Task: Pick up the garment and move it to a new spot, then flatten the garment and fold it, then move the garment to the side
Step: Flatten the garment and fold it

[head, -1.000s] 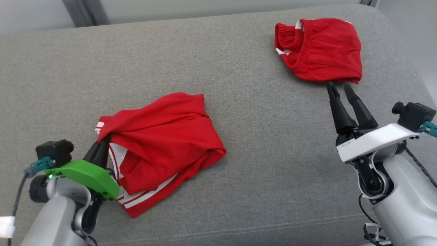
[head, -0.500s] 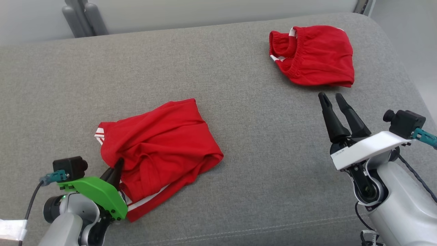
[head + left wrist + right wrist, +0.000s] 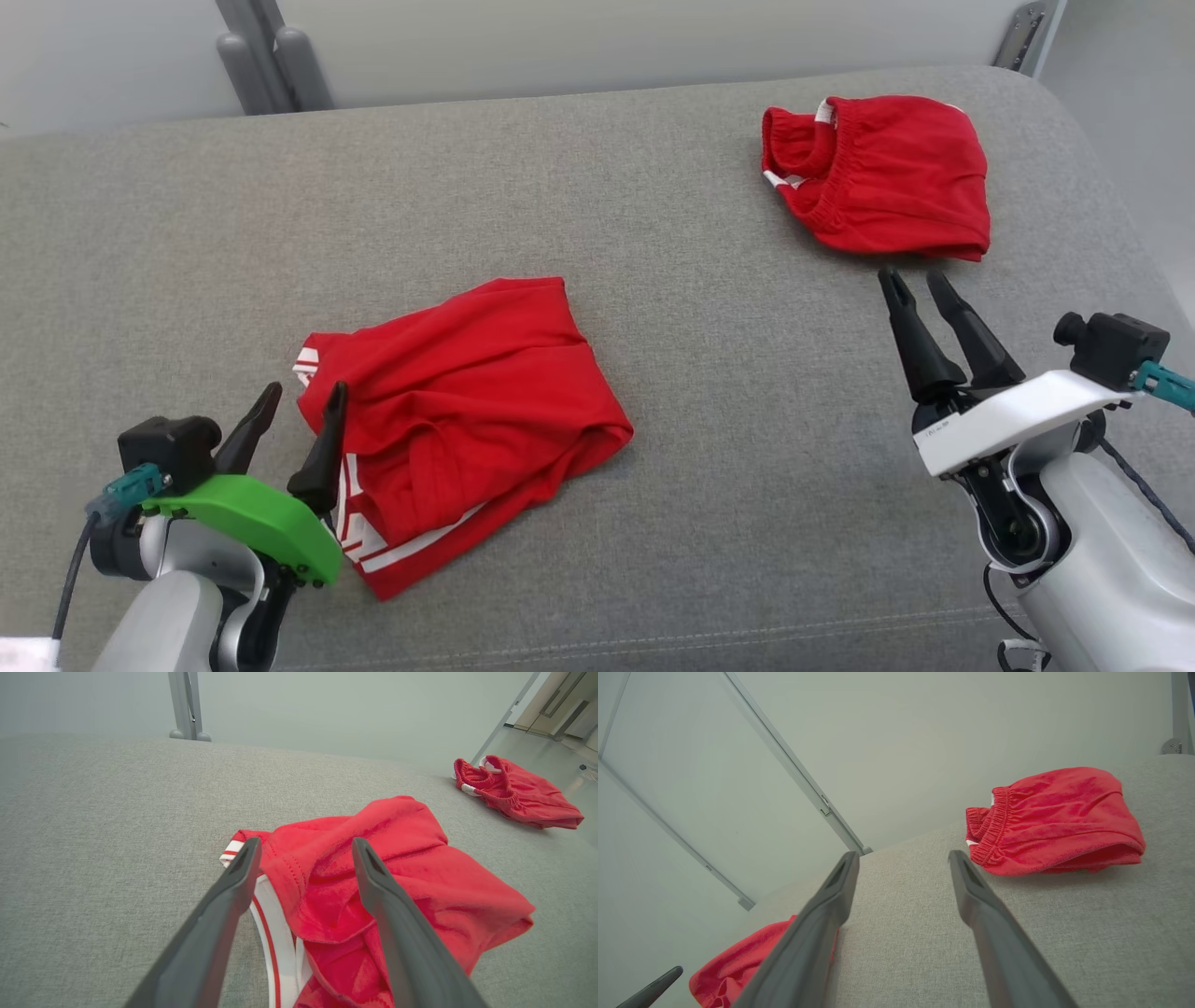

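Observation:
The garment point(image 3: 467, 420) is a crumpled red piece with white stripes, lying on the grey cushion left of centre. My left gripper point(image 3: 305, 390) stands open just at the garment's left edge, holding nothing. In the left wrist view the left gripper point(image 3: 306, 842) has its fingers spread, with the garment point(image 3: 397, 882) lying beyond and beneath them and its striped hem between them. My right gripper point(image 3: 910, 277) is open at the right, over bare cushion. The right wrist view shows the right gripper point(image 3: 903, 855) empty, and the garment point(image 3: 738, 966) low at the left.
A second red garment point(image 3: 878, 173) with an elastic waistband lies folded at the back right, just beyond the right gripper. The grey cushion point(image 3: 653, 280) curves away at its right end. Grey metal posts point(image 3: 271, 56) stand behind the back edge.
My left gripper has opened, let go of the garment and drawn back from its left edge. The garment has settled flatter on the cushion. The head view has shifted a little.

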Robot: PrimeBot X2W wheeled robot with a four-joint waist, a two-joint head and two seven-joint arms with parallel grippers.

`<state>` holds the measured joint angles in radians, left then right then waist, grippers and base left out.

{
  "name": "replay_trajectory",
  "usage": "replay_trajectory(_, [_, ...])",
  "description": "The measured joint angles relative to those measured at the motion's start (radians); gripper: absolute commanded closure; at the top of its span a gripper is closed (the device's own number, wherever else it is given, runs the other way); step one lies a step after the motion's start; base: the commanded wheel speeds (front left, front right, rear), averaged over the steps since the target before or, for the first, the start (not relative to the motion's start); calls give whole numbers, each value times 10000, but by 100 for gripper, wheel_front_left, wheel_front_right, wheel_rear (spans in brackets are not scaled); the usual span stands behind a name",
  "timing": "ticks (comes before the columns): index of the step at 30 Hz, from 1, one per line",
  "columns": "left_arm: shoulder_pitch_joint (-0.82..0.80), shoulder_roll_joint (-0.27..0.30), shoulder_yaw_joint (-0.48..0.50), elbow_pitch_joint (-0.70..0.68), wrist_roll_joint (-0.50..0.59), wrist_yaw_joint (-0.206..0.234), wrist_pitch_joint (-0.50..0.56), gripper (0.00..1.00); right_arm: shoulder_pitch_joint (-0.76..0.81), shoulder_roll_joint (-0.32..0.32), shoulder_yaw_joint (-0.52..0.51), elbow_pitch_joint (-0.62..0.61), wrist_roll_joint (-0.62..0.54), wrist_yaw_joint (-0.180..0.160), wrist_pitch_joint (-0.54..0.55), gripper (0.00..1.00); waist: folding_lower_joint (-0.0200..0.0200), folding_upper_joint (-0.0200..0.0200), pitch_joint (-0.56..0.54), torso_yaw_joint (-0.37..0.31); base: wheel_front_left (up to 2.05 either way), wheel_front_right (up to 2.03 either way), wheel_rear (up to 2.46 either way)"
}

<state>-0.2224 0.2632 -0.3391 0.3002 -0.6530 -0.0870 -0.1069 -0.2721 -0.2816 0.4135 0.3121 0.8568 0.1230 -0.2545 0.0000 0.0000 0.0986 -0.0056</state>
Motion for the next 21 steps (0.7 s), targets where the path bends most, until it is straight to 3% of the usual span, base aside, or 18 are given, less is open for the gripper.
replay_trajectory(12, [534, -341, 253, -581, 725, 830, -1425, 0, 46, -224, -75, -169, -669, 0, 0, 0, 0, 0, -100, 645, 0, 0, 0])
replay_trajectory(21, [1168, -660, 525, -798, 1290, 1325, -1503, 0, 188, -128, -52, -140, -1009, 0, 0, 0, 0, 0, -221, 975, 0, 0, 0])
